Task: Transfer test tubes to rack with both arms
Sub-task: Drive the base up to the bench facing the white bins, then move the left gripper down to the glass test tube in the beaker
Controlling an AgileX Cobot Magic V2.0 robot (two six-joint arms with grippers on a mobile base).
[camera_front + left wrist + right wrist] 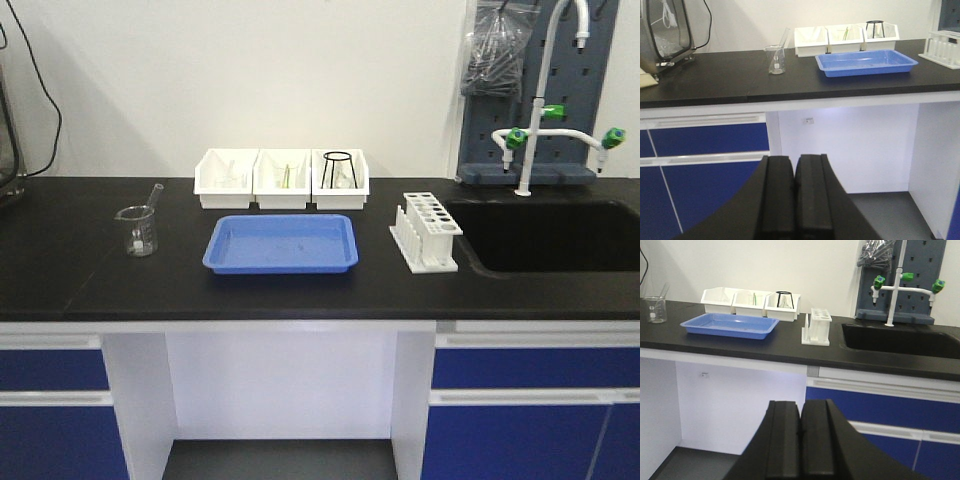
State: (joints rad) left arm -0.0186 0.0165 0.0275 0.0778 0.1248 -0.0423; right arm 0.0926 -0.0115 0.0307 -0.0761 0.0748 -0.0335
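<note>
The white rack (425, 232) stands on the black counter (260, 290) to the right of the blue tray (282, 243), and its holes look empty. It also shows as the rack (942, 47) at the far right edge and as the rack (817, 326) beside the sink. Faint clear glass pieces lie in the left white bin (226, 178); I cannot tell whether they are test tubes. My left gripper (795, 161) is shut with nothing in it, low in front of the cabinets. My right gripper (800, 405) is shut and empty too, below counter height.
A beaker (138, 230) with a slim glass piece leaning in it stands at the left. Three white bins (282, 178) line the back; the right one holds a black wire stand (338, 170). A black sink (550, 235) and tap (535, 120) are at the right.
</note>
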